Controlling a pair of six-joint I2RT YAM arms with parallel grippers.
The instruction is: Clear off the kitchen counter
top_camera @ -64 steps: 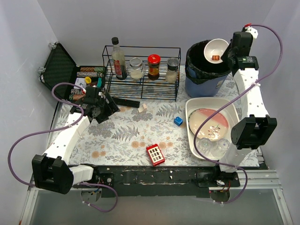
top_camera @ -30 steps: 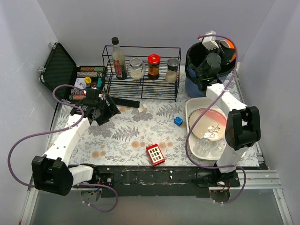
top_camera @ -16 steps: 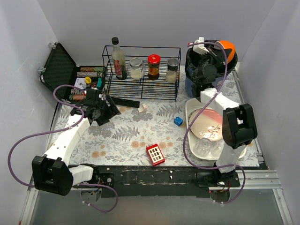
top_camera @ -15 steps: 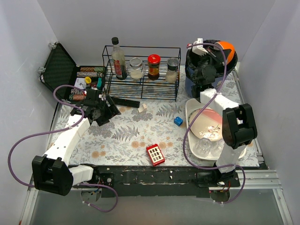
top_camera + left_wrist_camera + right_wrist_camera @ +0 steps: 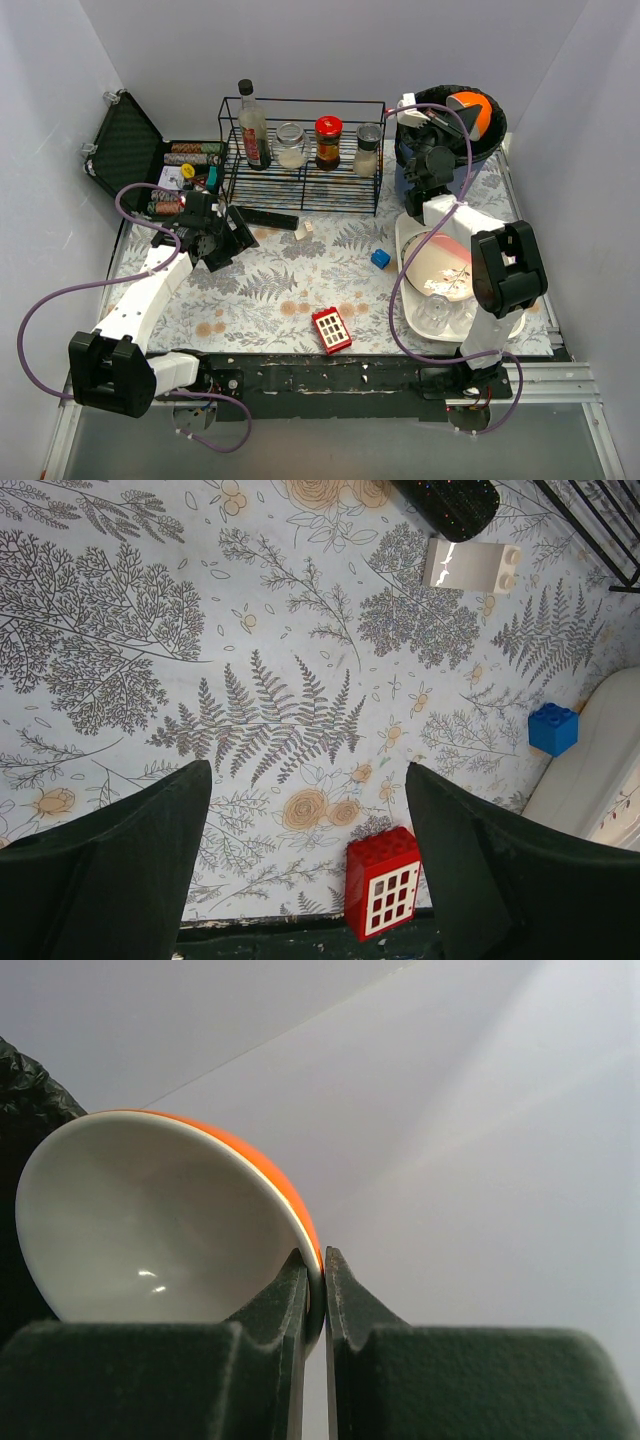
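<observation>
Where the desk spreads flat beneath the left tool, its smooth surface shows a grey fern print with tan blossoms. That tool's dark, matte jaws stand wide apart, released, with nothing between them. Framed between the jaws, by the desk's edge, lies a red block, rectangular, with a white grid on its face. To the tool's right is a small blue brick with studs, just beside the rounded wall of a white tub. Ahead of the tool lies a white brick, also studded.

The right tool is clenched on the thin rim of a bowl, glossy and round, orange outside and white inside, tipped on edge. Below this tool stands a round blue bin lined with crinkled black plastic.
</observation>
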